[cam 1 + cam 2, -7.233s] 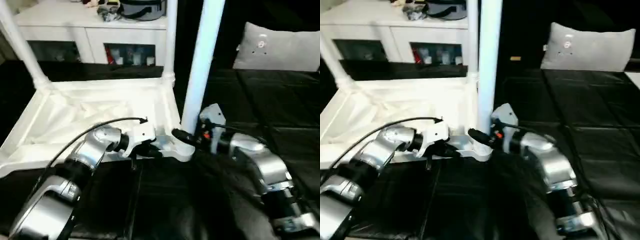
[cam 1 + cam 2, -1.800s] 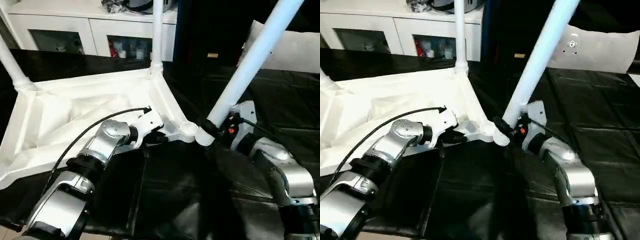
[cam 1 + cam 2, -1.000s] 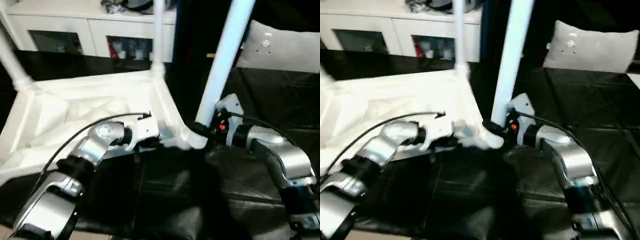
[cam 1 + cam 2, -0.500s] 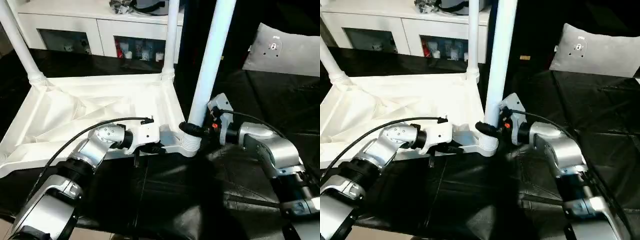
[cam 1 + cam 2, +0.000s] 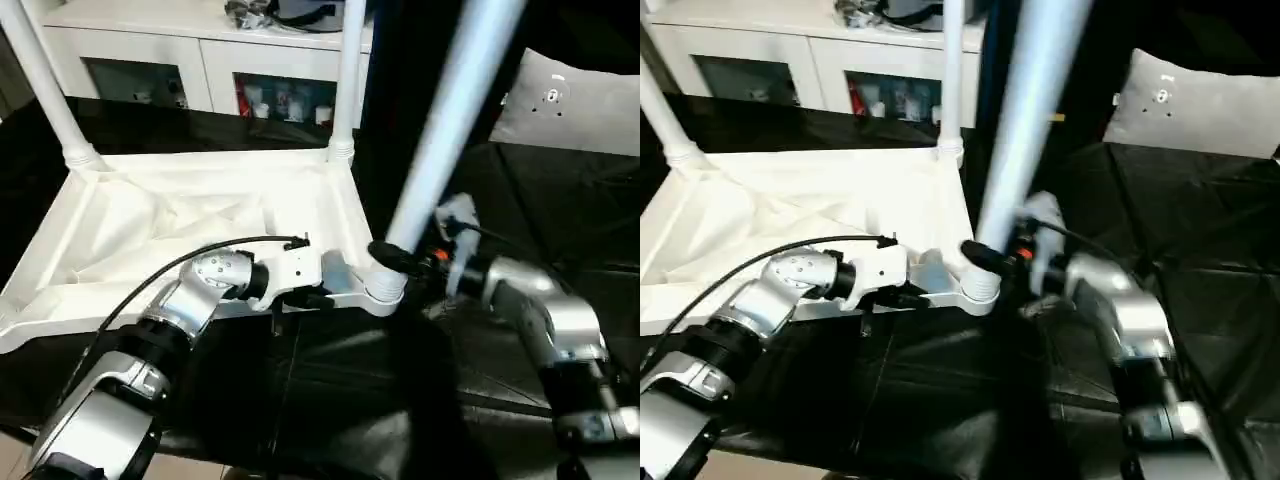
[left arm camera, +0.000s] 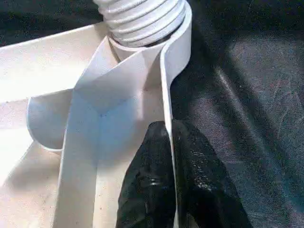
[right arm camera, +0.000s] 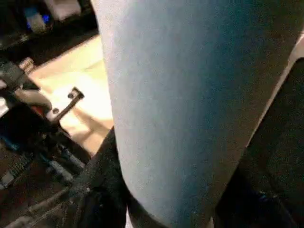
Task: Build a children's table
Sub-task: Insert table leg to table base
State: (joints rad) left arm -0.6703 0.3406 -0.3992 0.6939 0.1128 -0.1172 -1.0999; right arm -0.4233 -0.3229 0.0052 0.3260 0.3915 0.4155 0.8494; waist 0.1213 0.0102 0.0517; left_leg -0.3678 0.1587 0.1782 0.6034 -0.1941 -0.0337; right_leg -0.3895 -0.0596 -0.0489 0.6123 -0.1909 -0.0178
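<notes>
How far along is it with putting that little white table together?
Two legs, one and another, already stand in the far corner sockets of the upside-down tabletop. The right pincer grips a third leg at the near corner socket; it leans, so probably isn't seated. The left pincer pinches the tabletop's rim. The remaining near corner looks to have the fourth leg in already.

leg (image 5: 450,110) | was near upright in socket | now tilted rightward at top
</notes>
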